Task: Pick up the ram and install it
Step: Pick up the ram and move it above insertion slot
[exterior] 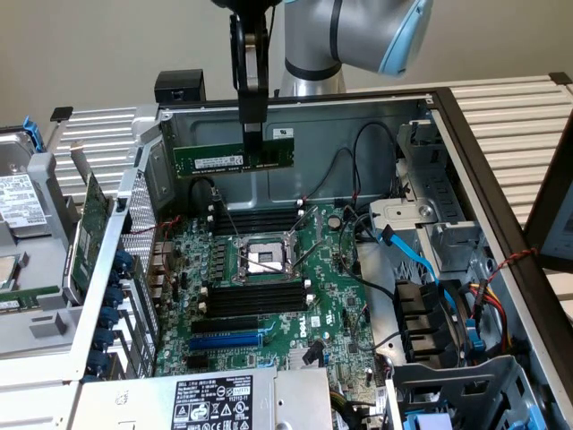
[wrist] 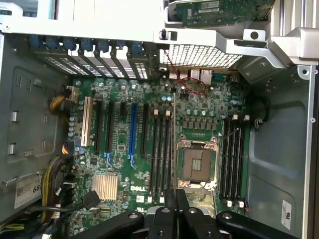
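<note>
Above the processor socket [exterior: 260,260] and well clear of the motherboard [exterior: 331,296], the ram [exterior: 210,161] hangs level in the grip of the claw [exterior: 254,141]. Claw state: drawn in narrow, fingers pinching the stick by its upper edge, off-centre along its length; nothing else is touched. The stick's contact edge faces down toward the board. Its long axis runs parallel to the long black slots [exterior: 255,219] that flank the socket on both sides, so no turn about the vertical appears necessary, in my judgement. The governing relation is height and sideways offset: the stick sits directly under the claw, raised high over the socket region, and no part of it has reached any slot. In the wrist view the ram [wrist: 173,129] presents edge-on as a thin line running out from the claw [wrist: 175,196], lying between the socket [wrist: 197,164] and the bank of slots [wrist: 160,149] on the socket's side toward the blue slot [wrist: 132,129]. Which slot it is lined up with cannot be told with certainty.
</note>
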Controlling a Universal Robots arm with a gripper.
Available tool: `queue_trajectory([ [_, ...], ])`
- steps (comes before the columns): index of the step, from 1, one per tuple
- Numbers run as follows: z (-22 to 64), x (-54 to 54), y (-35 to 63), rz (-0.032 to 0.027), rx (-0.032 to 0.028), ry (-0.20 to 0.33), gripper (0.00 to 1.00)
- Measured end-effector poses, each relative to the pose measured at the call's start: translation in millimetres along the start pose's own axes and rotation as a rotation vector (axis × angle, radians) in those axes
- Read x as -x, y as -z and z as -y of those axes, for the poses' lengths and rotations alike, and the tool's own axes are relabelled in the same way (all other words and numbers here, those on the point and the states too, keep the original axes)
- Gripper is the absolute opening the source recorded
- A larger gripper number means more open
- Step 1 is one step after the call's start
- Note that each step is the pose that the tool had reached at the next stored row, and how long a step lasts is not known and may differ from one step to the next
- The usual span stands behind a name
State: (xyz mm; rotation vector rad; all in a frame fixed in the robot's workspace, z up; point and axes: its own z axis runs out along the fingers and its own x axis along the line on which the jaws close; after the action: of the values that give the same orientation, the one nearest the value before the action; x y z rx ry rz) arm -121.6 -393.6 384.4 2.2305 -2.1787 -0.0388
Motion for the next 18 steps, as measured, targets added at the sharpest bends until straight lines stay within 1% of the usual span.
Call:
queue_trajectory([
  [3,0.2,0.3,-2.9,0.0001,0.0000,0.000,0.12],
  [6,0.9,1.1,-8.3,0.0001,0.0000,0.000,0.12],
  [7,3.7,1.4,-11.2,0.0002,0.0000,-0.003,0.12],
  [8,4.5,1.5,-12.5,0.0016,-0.0001,-0.009,0.12],
  [9,4.5,1.5,-13.0,0.0023,0.0000,-0.026,0.12],
  [10,4.6,1.5,-14.1,0.0049,-0.0002,-0.051,0.12],
  [18,4.7,1.5,-16.6,0.0060,-0.0001,-0.051,0.12],
])
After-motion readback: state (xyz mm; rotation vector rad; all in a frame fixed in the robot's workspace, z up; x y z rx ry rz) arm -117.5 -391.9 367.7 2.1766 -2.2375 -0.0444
